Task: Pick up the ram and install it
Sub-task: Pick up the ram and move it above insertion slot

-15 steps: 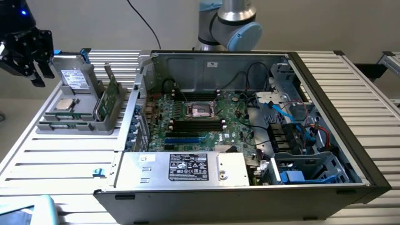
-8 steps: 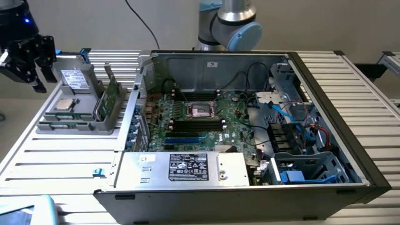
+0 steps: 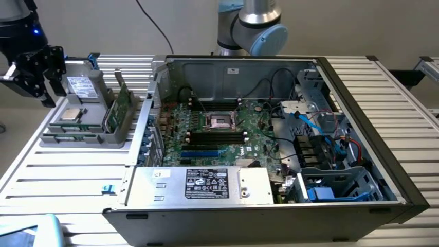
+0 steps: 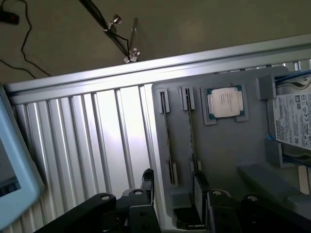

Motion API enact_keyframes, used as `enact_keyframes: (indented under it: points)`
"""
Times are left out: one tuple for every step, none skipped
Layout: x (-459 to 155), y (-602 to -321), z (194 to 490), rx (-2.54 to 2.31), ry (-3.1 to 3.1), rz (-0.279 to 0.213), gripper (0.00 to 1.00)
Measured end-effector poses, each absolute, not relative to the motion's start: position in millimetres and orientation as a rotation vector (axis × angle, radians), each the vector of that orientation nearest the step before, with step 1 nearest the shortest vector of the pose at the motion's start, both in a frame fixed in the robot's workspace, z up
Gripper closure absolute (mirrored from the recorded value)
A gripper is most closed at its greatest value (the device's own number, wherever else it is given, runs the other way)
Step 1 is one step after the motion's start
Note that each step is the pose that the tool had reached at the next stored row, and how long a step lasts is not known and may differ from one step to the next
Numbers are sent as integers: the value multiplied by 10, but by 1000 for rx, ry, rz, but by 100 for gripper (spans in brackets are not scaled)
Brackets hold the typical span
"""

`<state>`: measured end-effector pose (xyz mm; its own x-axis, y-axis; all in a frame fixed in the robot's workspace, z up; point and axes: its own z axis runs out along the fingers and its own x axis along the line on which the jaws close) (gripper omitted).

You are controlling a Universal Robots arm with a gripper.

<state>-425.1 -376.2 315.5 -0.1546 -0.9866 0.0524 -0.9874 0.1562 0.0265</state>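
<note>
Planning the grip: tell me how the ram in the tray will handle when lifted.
The ram looks thin and flat, so probably stiff and light. Standing on edge in the tray slot, it may bind if pulled askew.

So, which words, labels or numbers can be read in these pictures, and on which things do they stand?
Nothing can be read for certain.
Power supply label: print too small.
Hard drive label: blurred.
Processor chip: marking too faint.
</note>
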Motion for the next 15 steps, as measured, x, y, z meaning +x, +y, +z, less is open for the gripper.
enact_keyframes:
  points:
    - [-4251,-3762,3137,2005,-2344,22,55]
    - [-4251,-3763,3119,2006,-2344,22,55]
    - [-4251,-3763,3100,2007,-2344,23,55]
    - [-4256,-3763,3086,2008,-2344,25,55]
    - [-4264,-3763,3076,2010,-2345,28,55]
    - [-4273,-3763,3064,2012,-2347,31,55]
    - [-4283,-3763,3050,2013,-2348,33,55]
    - [-4293,-3762,3036,2014,-2349,34,55]
    - [-4295,-3763,3019,2015,-2349,35,55]
    - [-4295,-3764,3001,2016,-2348,35,55]
    - [-4296,-3766,2983,2016,-2347,35,55]
    - [-4296,-3768,2965,2018,-2346,35,55]
    - [-4295,-3769,2947,2020,-2344,35,55]
    - [-4291,-3770,2929,2024,-2340,35,55]
    - [-4285,-3771,2910,2031,-2335,35,55]
